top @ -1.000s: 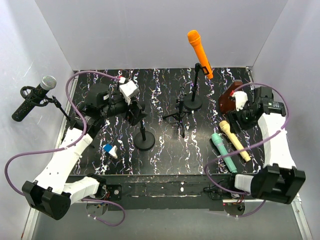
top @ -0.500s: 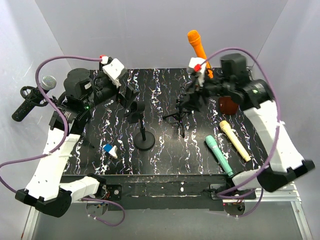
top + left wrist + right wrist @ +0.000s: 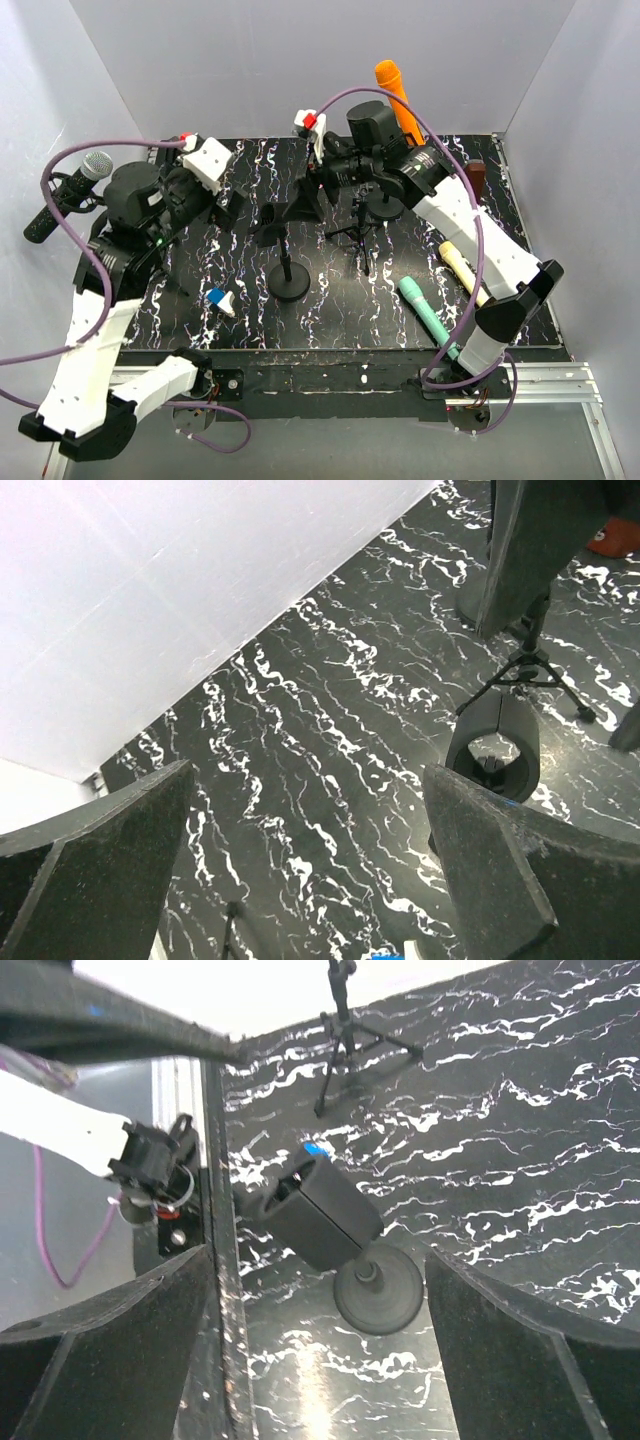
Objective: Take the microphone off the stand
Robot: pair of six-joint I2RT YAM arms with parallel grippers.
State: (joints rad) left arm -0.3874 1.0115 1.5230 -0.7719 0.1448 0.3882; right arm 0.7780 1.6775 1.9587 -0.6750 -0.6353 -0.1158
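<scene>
orange microphone lies to the right and far of the right gripper, axis steeply tilted; this arm is nearer. it and the left gripper are spread wide, empty.

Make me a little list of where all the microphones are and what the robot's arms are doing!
on stands: orange microphone at the back; grey-headed microphone far left
lying flat: green microphone and yellow microphone, on the right of the table
empty stand: middle, clip holds nothing
left end effector: open, holding nothing
right end effector: open, holding nothing, near the empty stand
</scene>
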